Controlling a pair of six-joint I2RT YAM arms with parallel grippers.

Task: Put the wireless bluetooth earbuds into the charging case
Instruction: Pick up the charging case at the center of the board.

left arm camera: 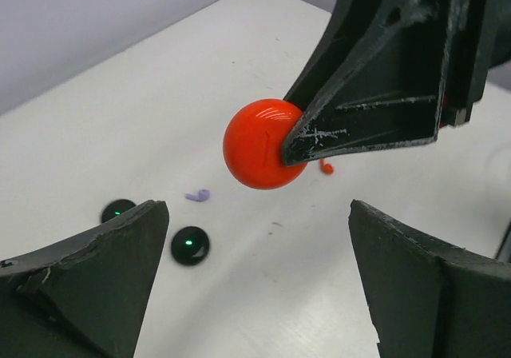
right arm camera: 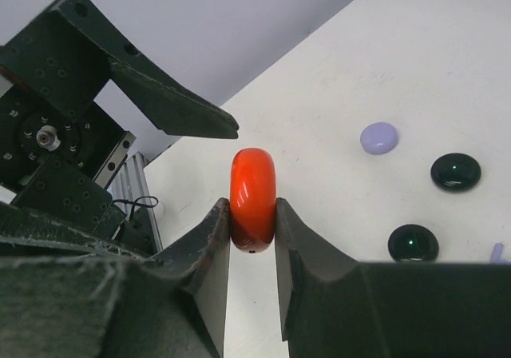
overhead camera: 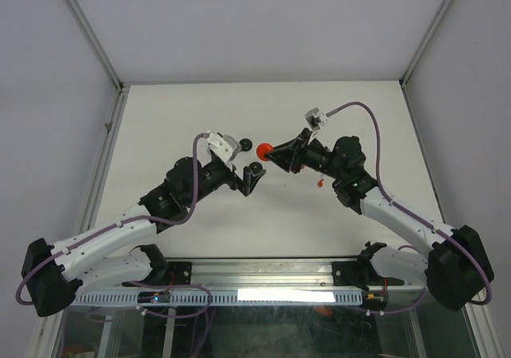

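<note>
Tabletop (overhead camera: 200, 110) white, matte, boxed in by pale walls | right hand (right arm camera: 252, 214) clamped on red round charging case (right arm camera: 253, 186), held on edge | left hand (overhead camera: 254, 176) jaws wide apart, gripping nothing | red earbud (left arm camera: 326, 166) and lilac earbud (left arm camera: 198, 195) loose on tabletop | only right wrist view shows lilac case (right arm camera: 378, 138), near two black cases (right arm camera: 456, 172)

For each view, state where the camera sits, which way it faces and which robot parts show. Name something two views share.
Top external: high at the near edge, looking down on the table; both arms show.
Left wrist: behind the open left gripper, facing the red case.
Right wrist: behind the right gripper, shut on that case, facing the left gripper.
Shared: both wrist views show the red case and two black cases.
</note>
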